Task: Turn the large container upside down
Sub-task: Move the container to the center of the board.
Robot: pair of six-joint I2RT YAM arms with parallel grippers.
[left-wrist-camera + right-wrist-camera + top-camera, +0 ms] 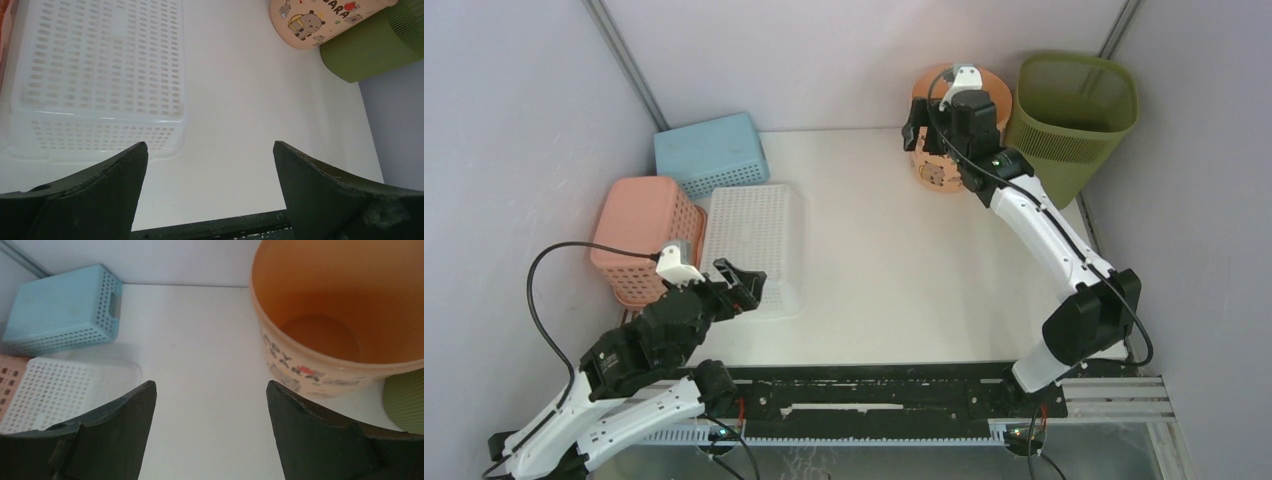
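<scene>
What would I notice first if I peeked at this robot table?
Probably the big green bin, standing open-side up in the far right corner, with a peach cartoon-bear bucket right beside it. The right gripper hangs open near the bucket. On the left sit a blue basket, a pink basket and a white basket, all full of holes.

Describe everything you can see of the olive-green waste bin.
The olive-green waste bin looks plastic and rounded-square, tapering toward its base, with a fine mesh upper band and a solid lower part. It stands upright, mouth open upward, at the far right corner of the table, beside the wall. The peach bucket sits close on its left; contact can't be confirmed. Nothing holds it.
</scene>
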